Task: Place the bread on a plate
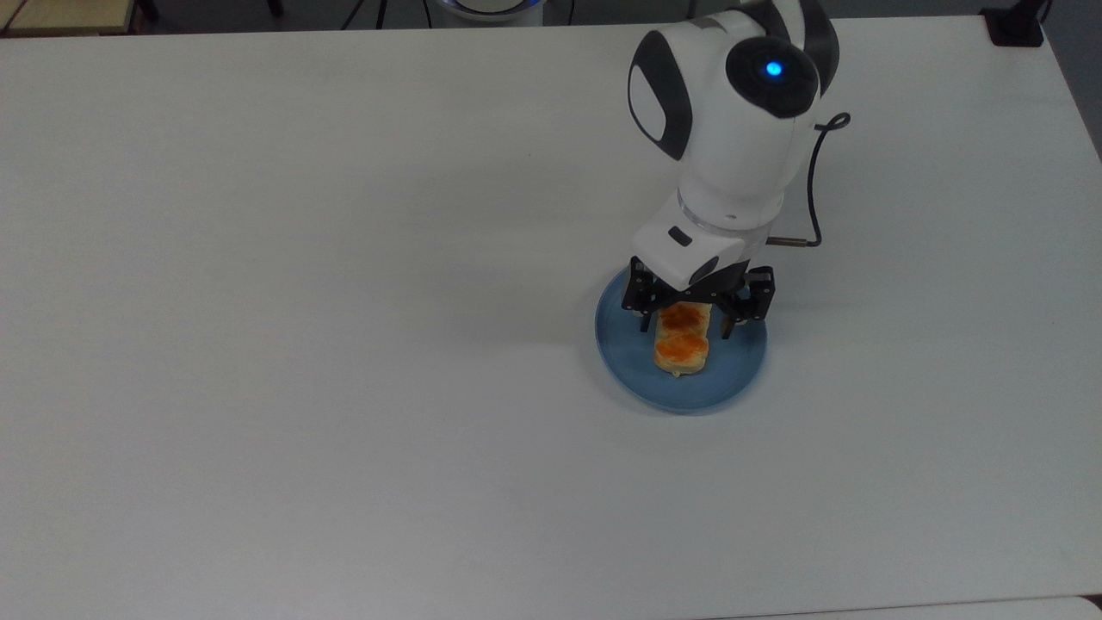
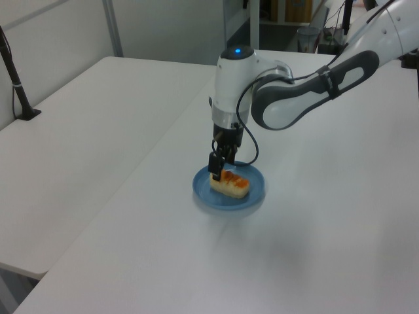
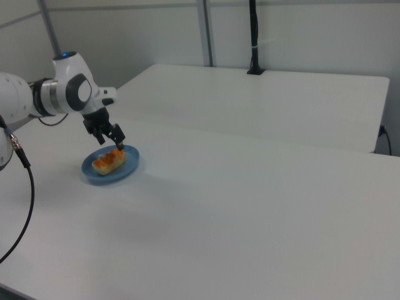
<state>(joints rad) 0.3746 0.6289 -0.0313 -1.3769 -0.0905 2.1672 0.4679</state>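
The bread [image 1: 682,343] lies flat on the light-blue plate [image 1: 742,366], its orange glazed bumps facing up. My gripper [image 1: 686,321] is open and straddles the bread's end nearest the arm, one finger on each side with gaps showing. In the left view the bread [image 2: 231,184] rests near the middle of the plate [image 2: 226,202], with the gripper [image 2: 221,169] just above its left end. The right view shows the gripper [image 3: 112,142] just above the bread [image 3: 108,161], which lies on the plate [image 3: 104,177].
White tabletop [image 1: 301,301] spreads wide on all sides of the plate. A black cable [image 1: 813,172] loops from the arm's wrist. A black clamp [image 1: 1016,26] sits at the far right corner in the top view. A black post [image 3: 253,37] stands on the neighbouring table.
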